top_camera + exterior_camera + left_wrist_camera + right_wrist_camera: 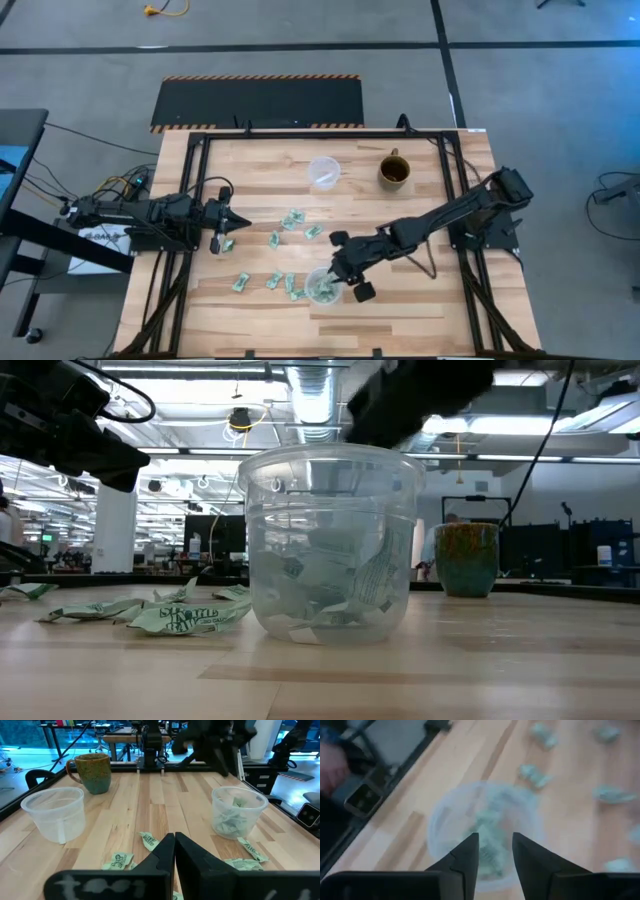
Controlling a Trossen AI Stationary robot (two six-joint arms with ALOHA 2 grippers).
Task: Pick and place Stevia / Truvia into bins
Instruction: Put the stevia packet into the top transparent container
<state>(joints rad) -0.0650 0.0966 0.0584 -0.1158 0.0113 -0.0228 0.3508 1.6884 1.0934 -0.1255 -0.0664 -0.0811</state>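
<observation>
Right now my worry is the near cup (322,287): the right gripper (495,851) hangs directly over its mouth, fingers a little apart with nothing between them, and a careless move could clip the rim and tip the light cup, spilling its crumpled green-and-white packets (330,585). More packets (290,220) lie loose on the desk (420,310) between the arms, creased and flat. The far cup (323,171) looks empty, beside the brown mug (393,171). My left gripper (228,221) is held high near one packet, fingers together.
</observation>
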